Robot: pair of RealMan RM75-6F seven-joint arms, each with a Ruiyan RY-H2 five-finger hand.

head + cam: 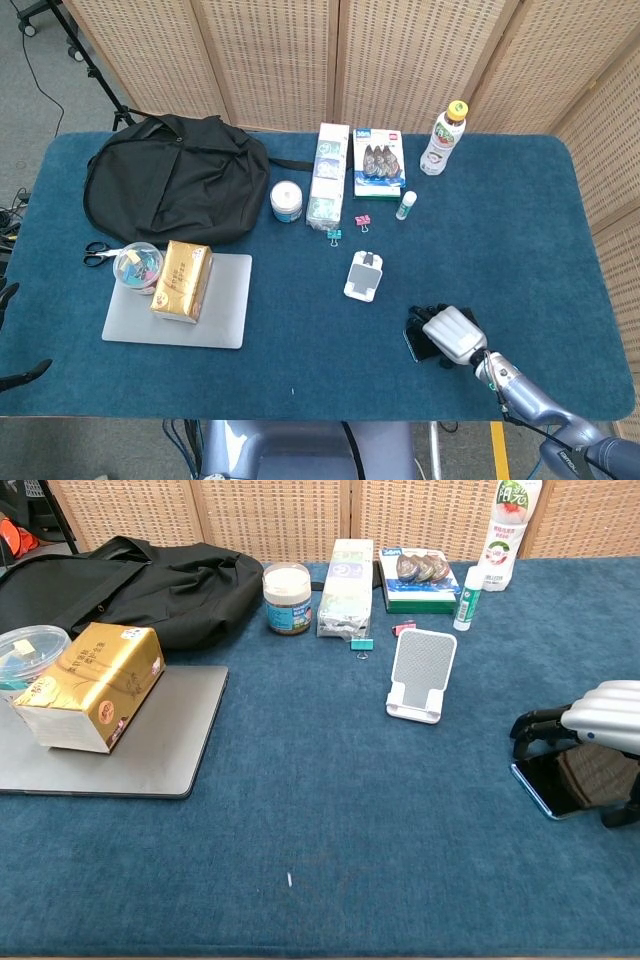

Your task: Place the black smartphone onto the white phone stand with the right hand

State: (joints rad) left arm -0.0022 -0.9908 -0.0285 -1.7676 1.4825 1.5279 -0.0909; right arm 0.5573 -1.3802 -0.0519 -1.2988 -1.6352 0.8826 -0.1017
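Note:
The black smartphone (413, 341) lies flat on the blue table near the front right; in the chest view the smartphone (545, 782) shows under my right hand (600, 720). My right hand (450, 334) covers it from above, fingers curled down at its far side and thumb at the near side, gripping it. The white phone stand (363, 276) is upright and bare, a short way left and behind the hand; the chest view shows the stand (421, 675) at centre. My left hand appears at the left edge of the head view.
A laptop (225, 300) carrying a gold box (181, 280) and a clip tub sits front left, behind it a black bag (175, 180). Along the back stand a jar (287, 201), boxes (378, 160), a glue stick (405, 206) and a bottle (443, 138). Binder clips (334, 235) lie behind the stand.

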